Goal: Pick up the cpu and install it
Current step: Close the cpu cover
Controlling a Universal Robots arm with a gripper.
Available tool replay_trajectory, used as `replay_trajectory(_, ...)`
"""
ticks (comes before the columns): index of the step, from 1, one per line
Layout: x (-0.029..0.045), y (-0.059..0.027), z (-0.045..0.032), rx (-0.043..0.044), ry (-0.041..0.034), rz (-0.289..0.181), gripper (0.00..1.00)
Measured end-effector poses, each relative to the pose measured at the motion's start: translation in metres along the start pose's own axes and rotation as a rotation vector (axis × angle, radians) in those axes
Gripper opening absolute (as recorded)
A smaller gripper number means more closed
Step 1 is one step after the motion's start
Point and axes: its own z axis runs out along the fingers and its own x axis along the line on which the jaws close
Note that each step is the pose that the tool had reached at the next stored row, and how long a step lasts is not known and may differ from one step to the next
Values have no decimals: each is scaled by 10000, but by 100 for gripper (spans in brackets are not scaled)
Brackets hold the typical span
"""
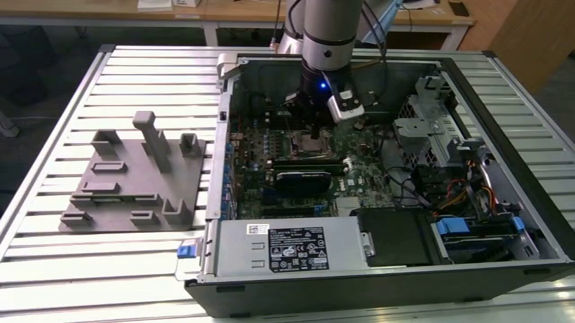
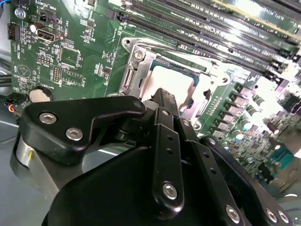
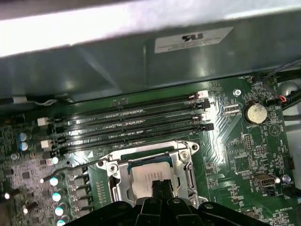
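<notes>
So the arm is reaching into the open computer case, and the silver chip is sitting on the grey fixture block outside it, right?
Not quite. The arm does reach into the computer case, but the cpu lies inside the metal frame of the motherboard socket, under the gripper, not on the grey fixture block. Both wrist views show it.

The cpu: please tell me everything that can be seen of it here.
The cpu is a flat square chip with a silver-grey metal top. It lies level inside the socket on the green motherboard, with the socket's metal frame around it. The gripper hangs over one edge and hides part of it; whether they touch, I cannot tell.
</notes>
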Motion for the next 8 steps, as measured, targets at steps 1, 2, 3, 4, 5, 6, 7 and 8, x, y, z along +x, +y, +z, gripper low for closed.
replay_trajectory(1,-1,-6,2,-2,1,-71,11)
replay_trajectory(2,0,-10,4,-3,3,-148,11)
replay_trajectory(3,1,-14,5,-6,5,-238,11)
replay_trajectory(4,2,-18,6,-8,8,-332,11)
replay_trajectory(5,3,-22,8,-10,10,-428,11)
replay_trajectory(6,3,-24,10,-13,12,-541,11)
replay_trajectory(7,4,-26,11,-16,15,-659,11)
replay_trajectory(8,5,-28,12,-18,18,-775,11)
